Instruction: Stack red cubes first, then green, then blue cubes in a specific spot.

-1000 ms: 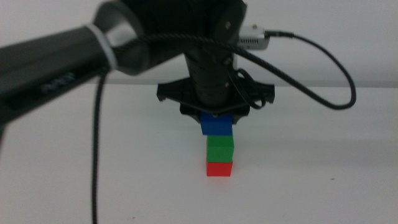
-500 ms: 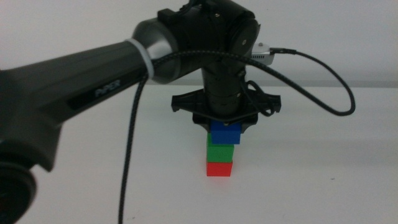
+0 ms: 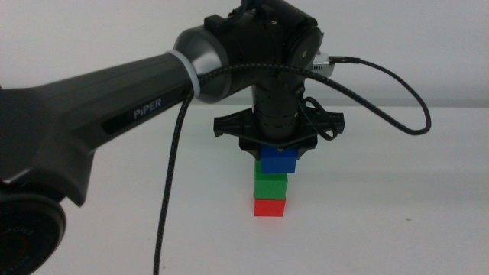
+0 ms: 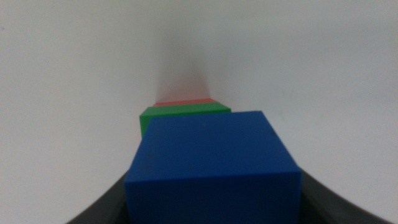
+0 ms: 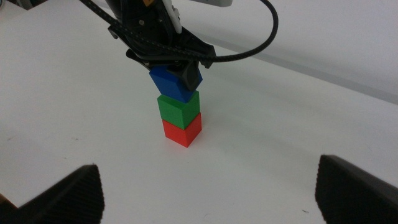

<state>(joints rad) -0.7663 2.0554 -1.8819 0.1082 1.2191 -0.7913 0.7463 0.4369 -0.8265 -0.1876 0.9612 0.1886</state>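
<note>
Held over green cube (image 3: 270, 184): blue cube (image 3: 277, 160).

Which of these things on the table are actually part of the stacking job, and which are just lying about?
Part of the job:
- red cube, bottom of the stack
- green cube, on the red one
- blue cube, held over the green one by the left end effector

Just there:
- white table
- black cable on the left arm
- right end effector, open, waiting apart from the stack

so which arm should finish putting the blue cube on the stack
Left. The left gripper already grips the blue cube directly over the green cube and red cube. The right gripper waits open, off to the side.
</note>
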